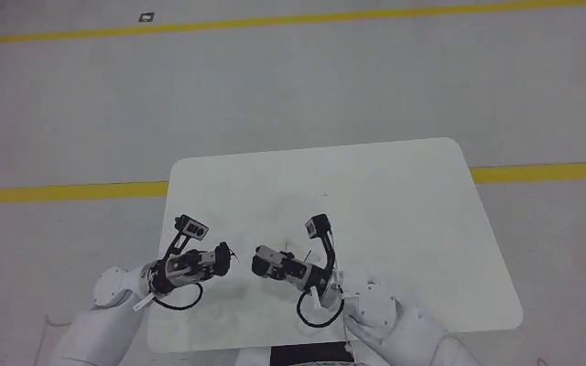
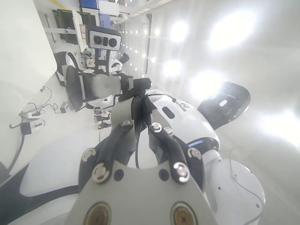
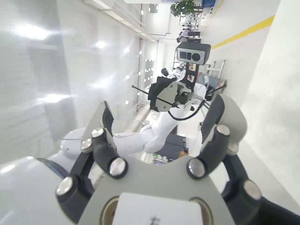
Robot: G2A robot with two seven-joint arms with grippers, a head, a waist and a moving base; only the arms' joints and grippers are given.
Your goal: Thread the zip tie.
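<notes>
The left gripper (image 2: 140,103) is clamped on the zip tie (image 2: 137,146). In its own wrist view the two dark fingers meet at their tips, and the thin black strap runs back from that pinch toward the palm. The pads (image 2: 146,105) hide how much of the tie sits inside the pinch.

In the right wrist view the tie (image 3: 140,90) is a straight black line crossing the closed tips of the left gripper (image 3: 155,94). One end pokes well out to one side and carries a small knob. That knob is probably the head, though it is too small to be sure. The other end passes across the gripper's grey body and is lost against a black cable (image 3: 185,117).

The right gripper (image 3: 162,105) stands open, its ribbed fingers (image 3: 106,115) spread wide, facing the left gripper tip to tip. The tie lies straight ahead of that gap, apart from both fingers.

In the left wrist view the right gripper (image 2: 138,84) sits just beyond the left one's tips, and that angle does not show whether they touch. In the top view both grippers are over the near part of the white table (image 1: 394,183), with a narrow gap between the right (image 1: 259,260) and the left (image 1: 227,258). The tie there is hard to make out. The rear of both arms is cut off by the frame's lower edge.
</notes>
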